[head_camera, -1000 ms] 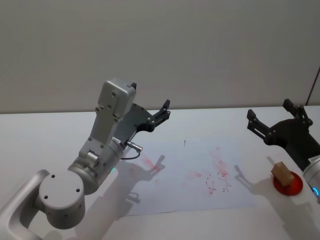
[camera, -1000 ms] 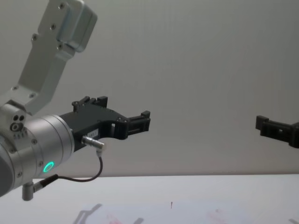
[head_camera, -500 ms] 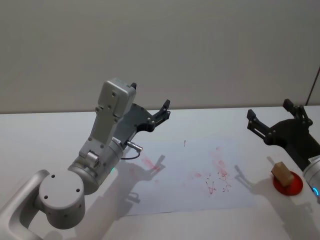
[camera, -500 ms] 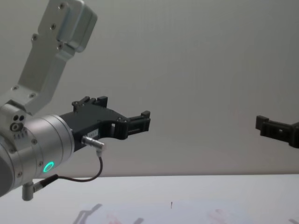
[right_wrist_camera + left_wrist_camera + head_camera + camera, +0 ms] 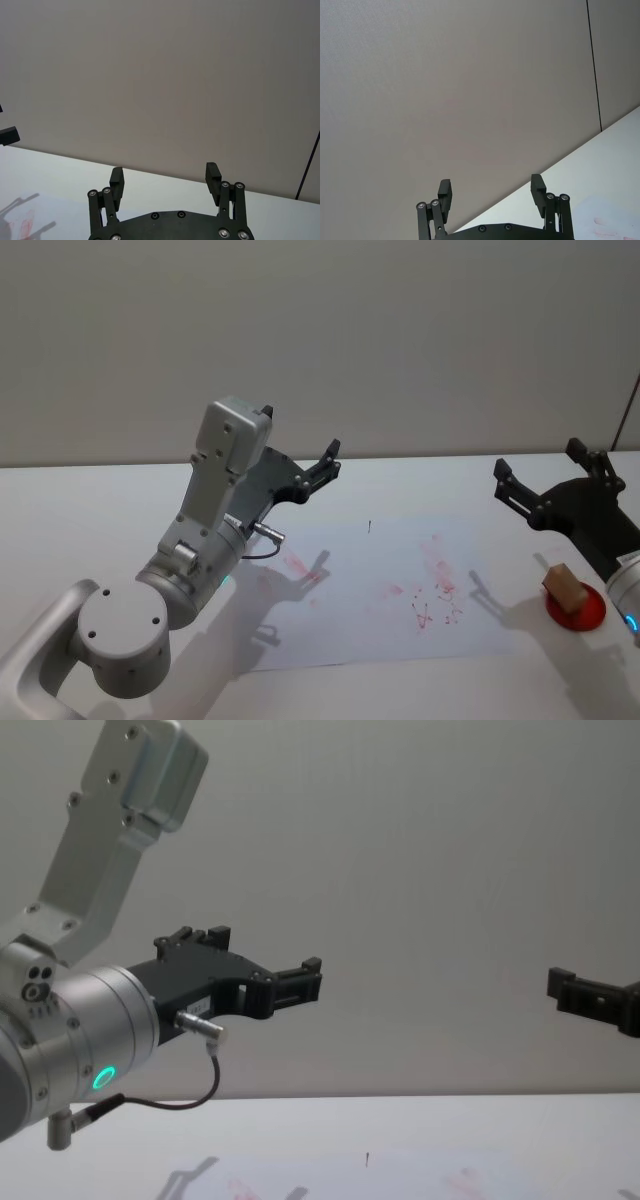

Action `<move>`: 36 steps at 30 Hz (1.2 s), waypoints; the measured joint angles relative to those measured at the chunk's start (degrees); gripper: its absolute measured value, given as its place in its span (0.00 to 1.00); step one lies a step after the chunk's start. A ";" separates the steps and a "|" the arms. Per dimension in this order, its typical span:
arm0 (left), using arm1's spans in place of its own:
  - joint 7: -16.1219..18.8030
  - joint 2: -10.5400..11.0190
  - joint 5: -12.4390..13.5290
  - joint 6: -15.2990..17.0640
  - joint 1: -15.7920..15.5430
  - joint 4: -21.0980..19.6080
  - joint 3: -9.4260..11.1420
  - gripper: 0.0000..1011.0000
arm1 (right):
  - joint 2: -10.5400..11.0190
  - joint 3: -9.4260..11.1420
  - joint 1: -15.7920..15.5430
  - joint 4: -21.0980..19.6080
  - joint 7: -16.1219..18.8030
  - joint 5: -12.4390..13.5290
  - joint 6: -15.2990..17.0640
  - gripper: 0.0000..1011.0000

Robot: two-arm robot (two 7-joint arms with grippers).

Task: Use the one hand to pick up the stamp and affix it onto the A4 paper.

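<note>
The stamp (image 5: 565, 588) is seen on a red pad (image 5: 590, 616) near the A4 paper (image 5: 370, 590) on the desk (image 5: 80, 510); the right gripper (image 5: 540, 462) is held near it, fingers wide apart and empty; the left gripper (image 5: 333, 460) is parked likewise; a light, rigid block is expected, best pinched across opposite flat sides.

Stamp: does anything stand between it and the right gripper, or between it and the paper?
Nothing visible. The stamp sits on a red pad just right of the paper, bare table between. The open right gripper hovers above it. The left gripper hangs raised, off left.
</note>
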 joint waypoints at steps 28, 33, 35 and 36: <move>0.00 0.00 0.00 0.00 0.00 0.00 0.00 0.99 | 1.99 1.02 -2.19 -1.28 -0.73 0.14 0.87 0.99; 0.00 0.00 0.00 0.00 0.00 0.00 0.00 0.99 | 3.67 1.98 -4.03 -2.08 -1.79 0.67 2.04 0.99; 0.00 0.00 0.00 0.00 0.00 0.00 0.00 0.99 | 4.17 2.28 -4.57 -2.24 -2.12 0.80 2.46 0.99; 0.00 0.00 0.00 0.00 0.00 0.00 0.00 0.99 | 4.74 2.58 -5.13 -2.41 -2.29 0.89 2.89 0.99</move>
